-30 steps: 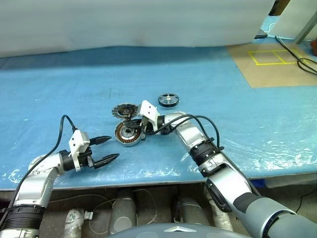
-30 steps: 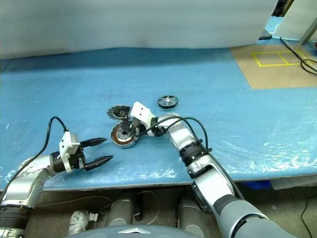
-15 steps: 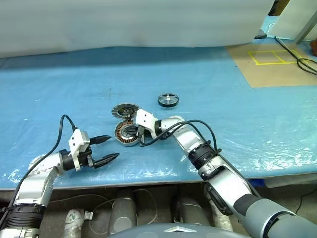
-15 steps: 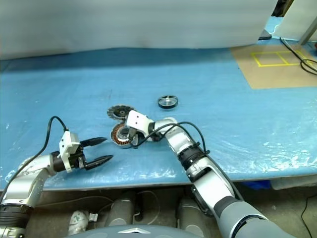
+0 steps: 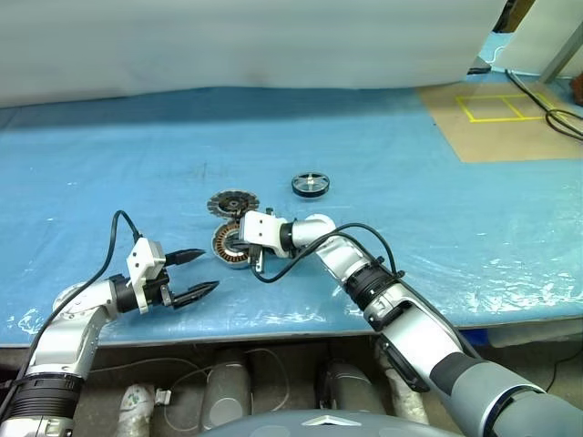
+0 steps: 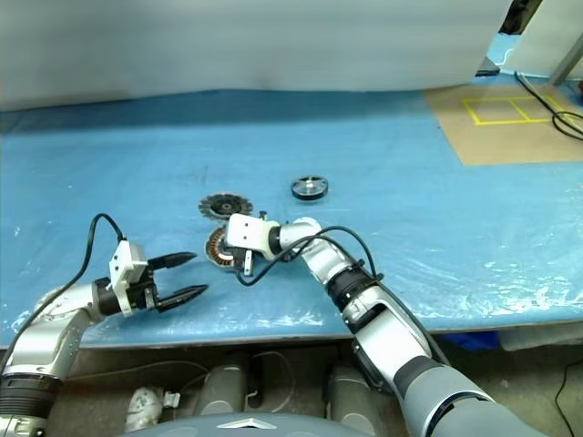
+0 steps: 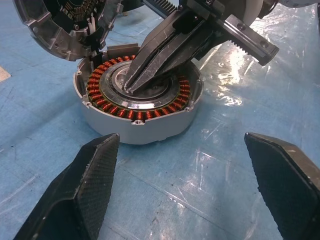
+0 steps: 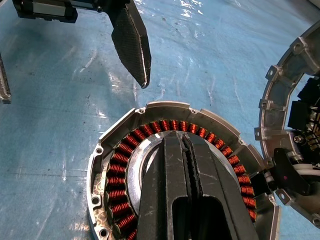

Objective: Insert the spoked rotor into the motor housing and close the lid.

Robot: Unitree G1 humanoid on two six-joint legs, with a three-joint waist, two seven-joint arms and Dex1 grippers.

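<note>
The motor housing is sitting open on the blue-covered desk, its ring of copper windings showing around a pale centre, and nothing is sitting inside it yet. The right gripper is reaching into it with its two black fingers pressed together, holding nothing, their tips resting on or just above the pale centre; whether they are actually touching it is hard to say. Just beyond those fingertips, touching the housing's rim, the lid is lying beside it, joined to it by short wires. The spoked rotor is lying flat on the desk well apart from both sets of fingers, behind the right wrist rather than ahead of the tips. The left gripper is hovering near the housing's other side, its fingers spread wide and empty, pointing toward the case without touching it. Judging by this, the insertion step is not yet begun: the right fingers seem to be probing or nudging the housing. The next move is calling for them to lift out of the case, open, and swing back to the rotor to take it by its rim, while the left fingers could be steadying the housing.
</note>
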